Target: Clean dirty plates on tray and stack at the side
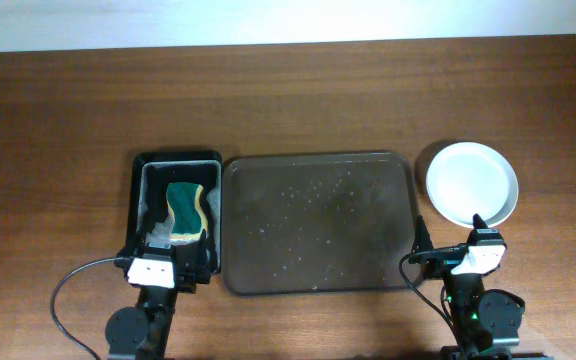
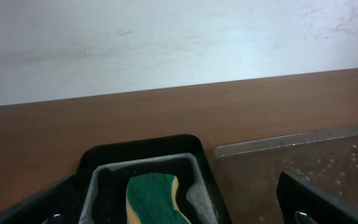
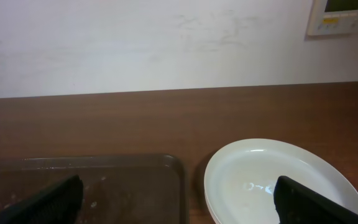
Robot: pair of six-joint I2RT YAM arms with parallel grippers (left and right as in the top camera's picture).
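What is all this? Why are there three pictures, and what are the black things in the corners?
This is a robot with two arms at a wooden table. One picture looks down from above. The other two come from a camera on each wrist, so the black things are the robot's own fingers. The left gripper and right gripper are both open and hold nothing. On the table lie a brown tray speckled with drops, a black bin with a green and yellow sponge in it, and a white plate beside the tray.

Lab-like room: wooden table (image 1: 288,100), white wall (image 3: 166,43), wall control panel (image 3: 344,15).
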